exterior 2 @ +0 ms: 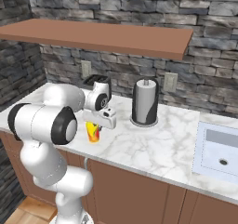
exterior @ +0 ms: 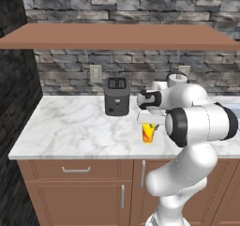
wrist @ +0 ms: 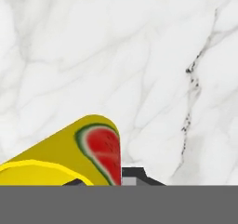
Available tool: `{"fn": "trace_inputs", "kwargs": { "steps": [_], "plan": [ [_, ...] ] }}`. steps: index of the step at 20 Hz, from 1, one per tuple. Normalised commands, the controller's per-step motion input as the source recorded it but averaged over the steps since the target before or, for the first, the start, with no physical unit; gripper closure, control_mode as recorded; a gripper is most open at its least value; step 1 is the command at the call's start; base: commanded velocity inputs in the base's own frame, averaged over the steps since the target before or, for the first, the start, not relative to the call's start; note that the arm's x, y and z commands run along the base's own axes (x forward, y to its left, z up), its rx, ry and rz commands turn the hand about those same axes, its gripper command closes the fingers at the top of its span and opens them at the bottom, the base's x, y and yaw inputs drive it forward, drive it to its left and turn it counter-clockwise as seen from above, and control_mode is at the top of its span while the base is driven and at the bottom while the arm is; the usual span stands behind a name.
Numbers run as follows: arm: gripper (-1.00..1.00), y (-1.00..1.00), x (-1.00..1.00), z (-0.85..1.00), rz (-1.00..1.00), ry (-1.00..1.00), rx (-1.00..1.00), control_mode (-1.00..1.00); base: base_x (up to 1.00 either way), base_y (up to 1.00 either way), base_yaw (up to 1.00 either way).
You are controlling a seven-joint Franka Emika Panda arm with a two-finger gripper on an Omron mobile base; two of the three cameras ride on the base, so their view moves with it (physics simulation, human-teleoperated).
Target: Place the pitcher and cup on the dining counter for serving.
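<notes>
Now: small yellow tumbler cup (exterior: 148, 132) with red watermelon-slice patch stands near front edge of white grey-veined marble surface (exterior: 70, 126); gripper (exterior: 149, 122) directly above, not yet closed on its rim. No readable writing.

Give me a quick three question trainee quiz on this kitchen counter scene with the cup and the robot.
1. True or false: the cup stands upright on the counter.
2. Multiple choice: what stands by the wall, next to the toaster? A) paper towel holder B) kettle C) blender
3. Fill in: the tool is directly ____ the cup.

Key: 1 true. 2 A, the paper towel holder. 3 above, not yet closed on its rim.
</notes>
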Motion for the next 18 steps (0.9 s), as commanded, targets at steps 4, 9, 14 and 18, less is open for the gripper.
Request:
{"fn": "trace_inputs", "kwargs": {
  "steps": [4,9,14,18],
  "plan": [
    [1.00,0.00,-0.11,0.40,0.00,-0.09,0.00,-1.00,0.00,0.00,0.00],
    [1.00,0.00,-0.17,0.72,0.00,-0.18,0.00,-1.00,0.00,0.00,0.00],
    [1.00,0.00,-0.26,0.78,0.00,-0.20,0.00,-1.00,0.00,0.00,0.00],
    [1.00,-0.03,-0.18,0.64,0.00,-0.15,0.00,-1.00,0.00,0.00,0.00]
  ]
}}
